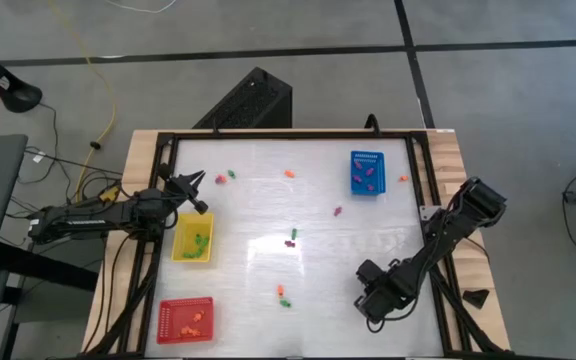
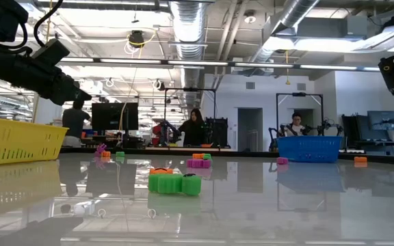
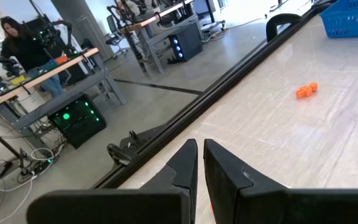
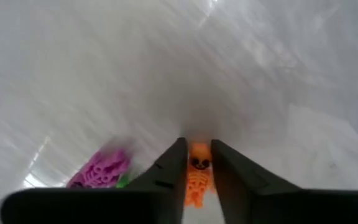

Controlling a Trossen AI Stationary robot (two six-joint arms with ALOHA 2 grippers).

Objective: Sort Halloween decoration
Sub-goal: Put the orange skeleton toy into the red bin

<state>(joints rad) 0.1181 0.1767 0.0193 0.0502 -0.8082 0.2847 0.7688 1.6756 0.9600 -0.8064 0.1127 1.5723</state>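
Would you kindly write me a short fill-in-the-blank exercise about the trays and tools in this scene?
1. The blue tray holds ____ pieces.
2. The right tool has an ____ skeleton piece between its fingers.
3. The left tool hangs beside the ____ tray.

Missing words: purple; orange; yellow

The table (image 1: 268, 210) had a pale glossy top in a black frame with wood edges. Sitting on it were a yellow tray (image 1: 194, 240) and a red tray (image 1: 185, 320) on the left side, plus a blue tray (image 1: 367, 172) far right. Tiny orange, green and purple Halloween decoration pieces (image 1: 290, 238) were scattered loose across the middle.
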